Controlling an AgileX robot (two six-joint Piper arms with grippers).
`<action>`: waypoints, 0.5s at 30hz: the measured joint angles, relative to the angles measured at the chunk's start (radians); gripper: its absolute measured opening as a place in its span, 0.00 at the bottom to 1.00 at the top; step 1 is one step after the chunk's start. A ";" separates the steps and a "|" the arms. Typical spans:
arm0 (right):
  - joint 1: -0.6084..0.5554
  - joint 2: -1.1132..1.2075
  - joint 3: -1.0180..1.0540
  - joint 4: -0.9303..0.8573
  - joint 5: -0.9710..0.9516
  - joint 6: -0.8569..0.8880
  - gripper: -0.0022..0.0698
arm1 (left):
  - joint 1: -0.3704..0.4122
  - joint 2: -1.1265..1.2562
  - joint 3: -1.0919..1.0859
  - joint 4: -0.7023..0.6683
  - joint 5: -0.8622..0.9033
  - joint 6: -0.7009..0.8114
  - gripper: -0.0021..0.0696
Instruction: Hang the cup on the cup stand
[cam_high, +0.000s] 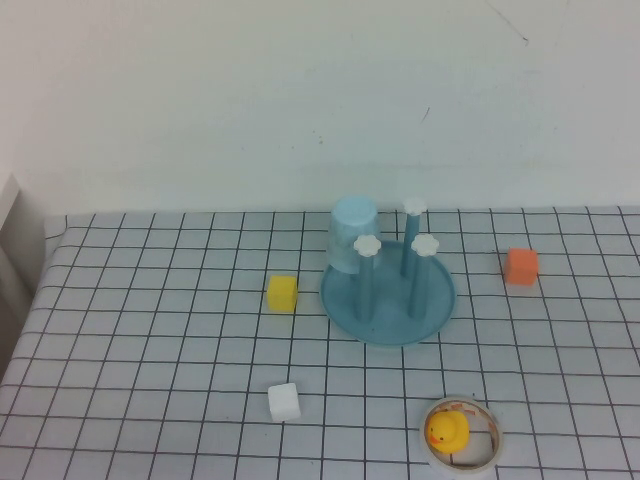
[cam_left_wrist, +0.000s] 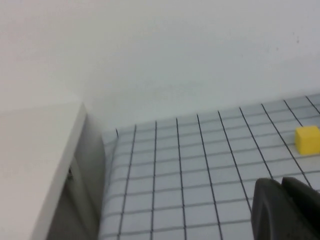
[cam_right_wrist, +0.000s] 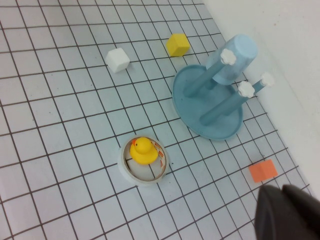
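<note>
The pale light-blue cup (cam_high: 352, 234) sits upside down over the back left peg of the blue cup stand (cam_high: 389, 300); it also shows in the right wrist view (cam_right_wrist: 231, 59) on the stand (cam_right_wrist: 207, 107). Three other pegs with white flower caps stand bare. Neither arm shows in the high view. My left gripper (cam_left_wrist: 281, 186) is shut and empty over the table's left part. My right gripper (cam_right_wrist: 282, 192) is shut and empty, above the table near the orange block (cam_right_wrist: 263, 170).
A yellow cube (cam_high: 282, 293) lies left of the stand, a white cube (cam_high: 284, 402) nearer the front, an orange block (cam_high: 521, 266) to the right. A tape ring with a yellow duck (cam_high: 449, 432) sits at front right. A white ledge (cam_left_wrist: 35, 150) borders the table's left.
</note>
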 joint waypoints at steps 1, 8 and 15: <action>0.000 0.000 0.000 0.000 0.000 0.000 0.03 | 0.000 -0.002 0.000 -0.032 0.031 -0.002 0.03; 0.000 0.000 0.001 0.000 0.000 0.000 0.03 | 0.000 -0.014 -0.002 -0.182 0.189 0.075 0.03; 0.000 0.000 0.002 0.000 0.000 0.000 0.03 | 0.000 -0.016 -0.002 -0.193 0.195 0.165 0.03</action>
